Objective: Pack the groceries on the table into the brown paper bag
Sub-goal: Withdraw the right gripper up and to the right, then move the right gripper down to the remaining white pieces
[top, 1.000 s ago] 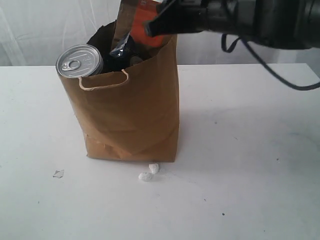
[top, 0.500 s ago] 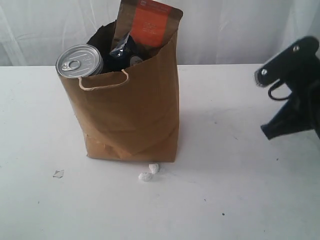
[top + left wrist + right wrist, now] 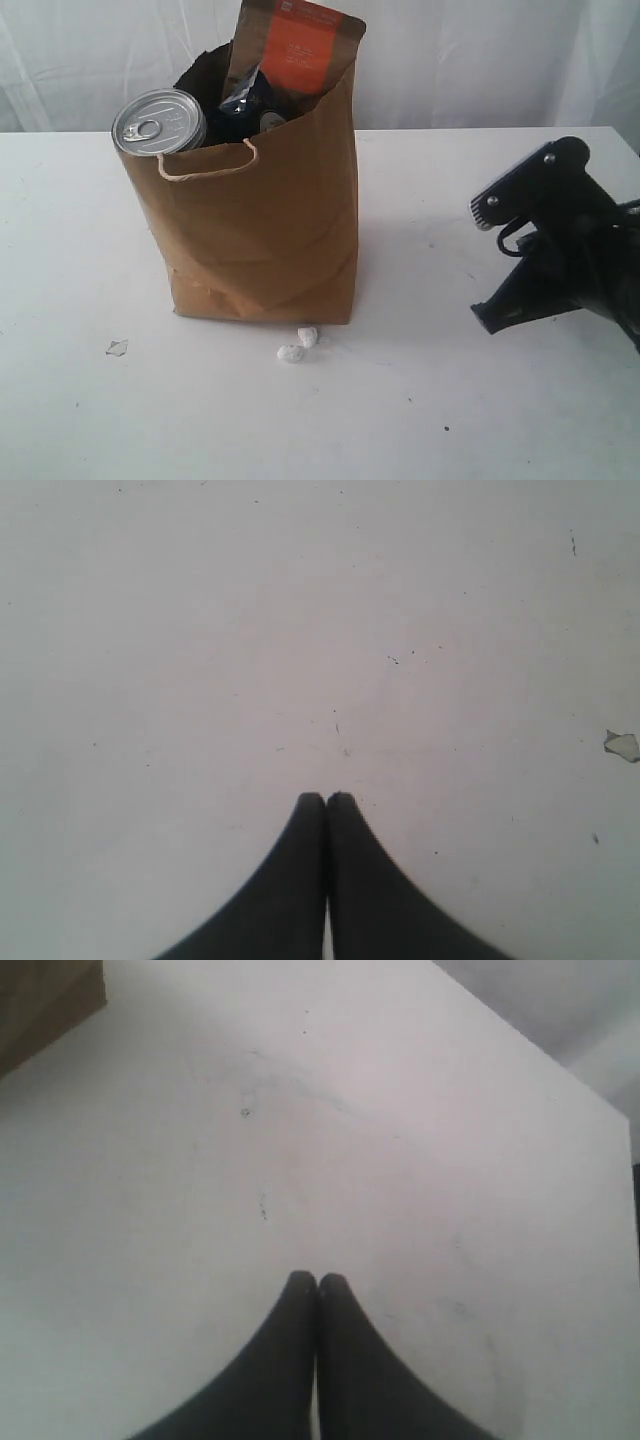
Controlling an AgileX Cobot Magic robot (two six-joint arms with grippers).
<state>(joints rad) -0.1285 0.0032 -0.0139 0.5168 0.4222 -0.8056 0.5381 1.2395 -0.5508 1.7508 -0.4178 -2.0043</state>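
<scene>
The tall kraft-brown paper bag [image 3: 260,230] holds the orange-labelled brown pouch [image 3: 300,50] and the silver-lidded dark jar [image 3: 158,122], both poking out of its top. To the right of the bag, the right gripper [image 3: 318,1282] is pinched together and empty, and so is the left gripper [image 3: 326,800]. Packing seems done, though I can't see deep inside the bag; the arms need only park.

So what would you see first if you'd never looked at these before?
The tall brown bag standing on the white table, so full that a silver-lidded jar and an orange pouch poke out of its top. Then the black right arm low on the right, its hand shut and empty.
</scene>
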